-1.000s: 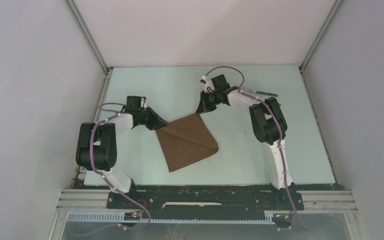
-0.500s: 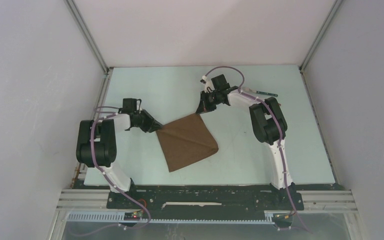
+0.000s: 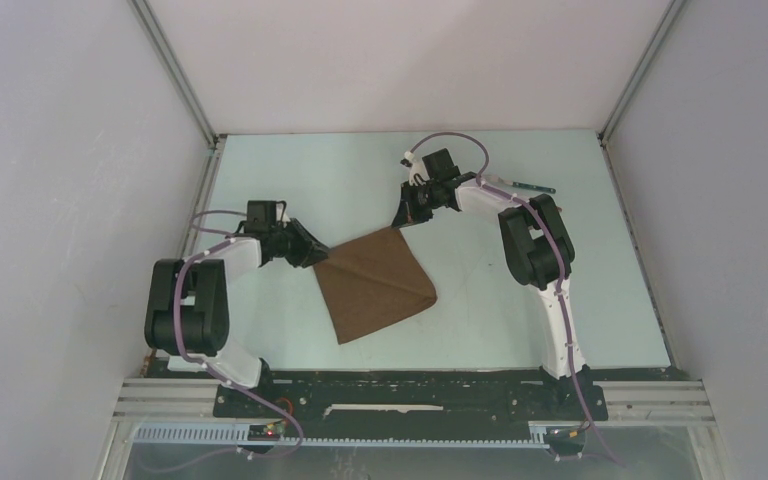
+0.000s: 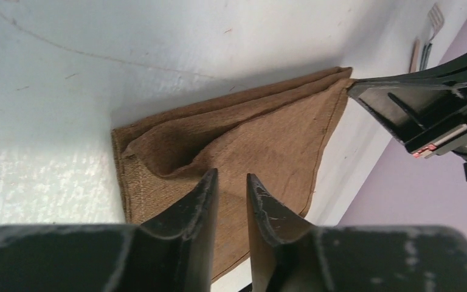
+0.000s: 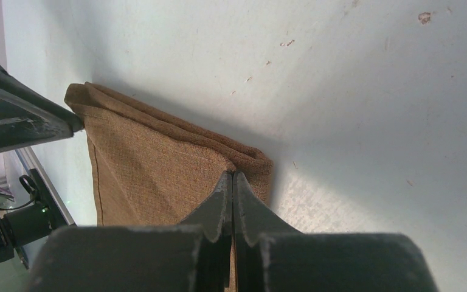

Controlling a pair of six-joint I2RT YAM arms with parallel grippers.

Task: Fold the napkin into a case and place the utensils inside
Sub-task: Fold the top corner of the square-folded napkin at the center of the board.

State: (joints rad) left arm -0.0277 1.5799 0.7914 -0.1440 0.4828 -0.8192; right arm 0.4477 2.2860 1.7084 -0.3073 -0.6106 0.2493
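Note:
The dark-brown napkin (image 3: 375, 285) lies folded on the pale table, one corner pointing left and one pointing back. My left gripper (image 3: 318, 256) sits at the left corner. Its jaws (image 4: 231, 177) stand a little open, with nothing between them and the cloth (image 4: 267, 140) just beyond. My right gripper (image 3: 398, 222) is at the back corner, shut (image 5: 232, 175) on the napkin's top layer (image 5: 152, 170). The utensils (image 3: 522, 186) lie at the back right behind the right arm. The fork head (image 4: 433, 24) and a reddish stick (image 4: 415, 55) show in the left wrist view.
Grey walls with metal corner posts (image 3: 175, 75) close in the table on three sides. The arm bases stand on a black rail (image 3: 410, 395) at the near edge. The right arm's elbow (image 3: 535, 240) rises between the napkin and the utensils.
My left gripper's jaws have parted at the napkin's left corner, and the left arm's elbow has swung toward the near edge. The right arm and napkin have not moved.

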